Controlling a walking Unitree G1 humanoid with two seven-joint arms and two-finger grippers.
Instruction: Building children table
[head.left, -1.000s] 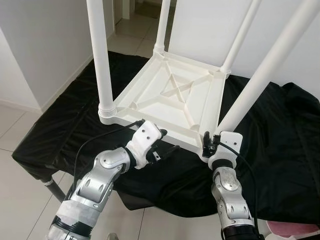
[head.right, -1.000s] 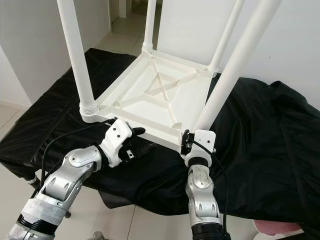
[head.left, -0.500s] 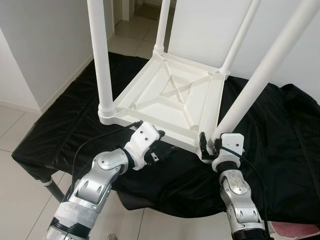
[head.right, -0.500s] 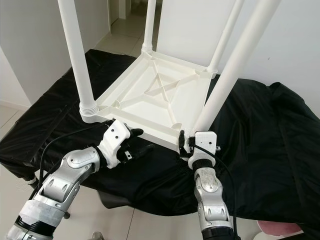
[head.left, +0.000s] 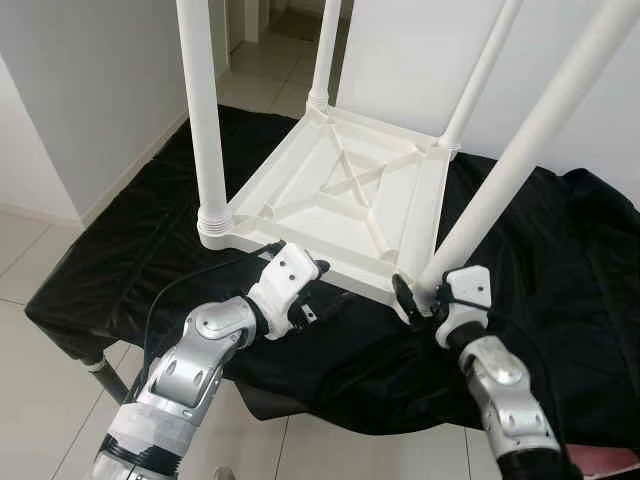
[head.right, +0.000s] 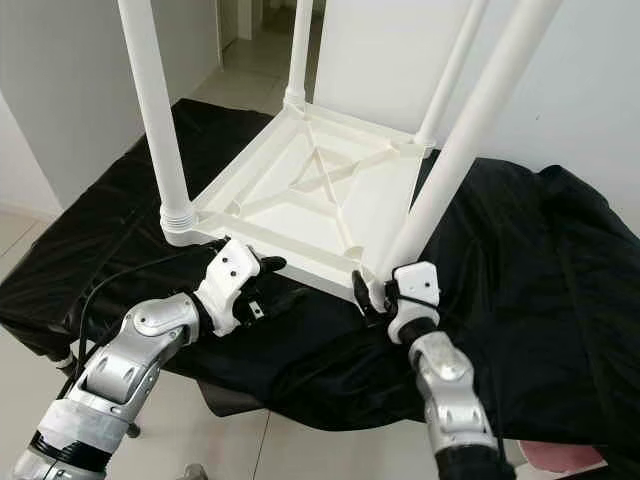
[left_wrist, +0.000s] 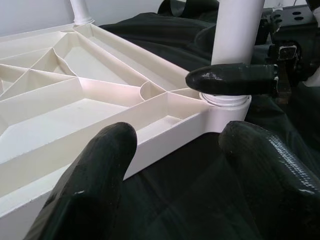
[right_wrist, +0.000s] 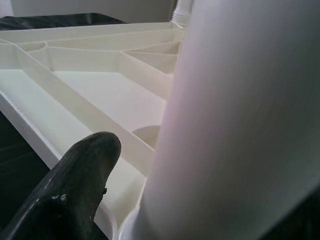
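The white table (head.left: 345, 200) lies upside down on a black cloth (head.left: 560, 260) in the middle of the head views, all four legs pointing up. The right gripper (head.left: 425, 292) sits at the near-right leg (head.left: 500, 180), low and right of centre; its fingers are spread around the base of that leg, one black finger (right_wrist: 70, 187) reaching across it just above the collar, but whether they press the leg cannot be told. The left gripper (head.left: 318, 298), lower centre, hovers open at the near rim with nothing between its fingers (left_wrist: 95, 170).

The step appears to be seating this leg in its corner socket. To do it well, the right gripper should close squarely low on the leg and push or twist along the leg's axis, not sideways. The left should brace the rim so the top does not slide on the slack cloth.
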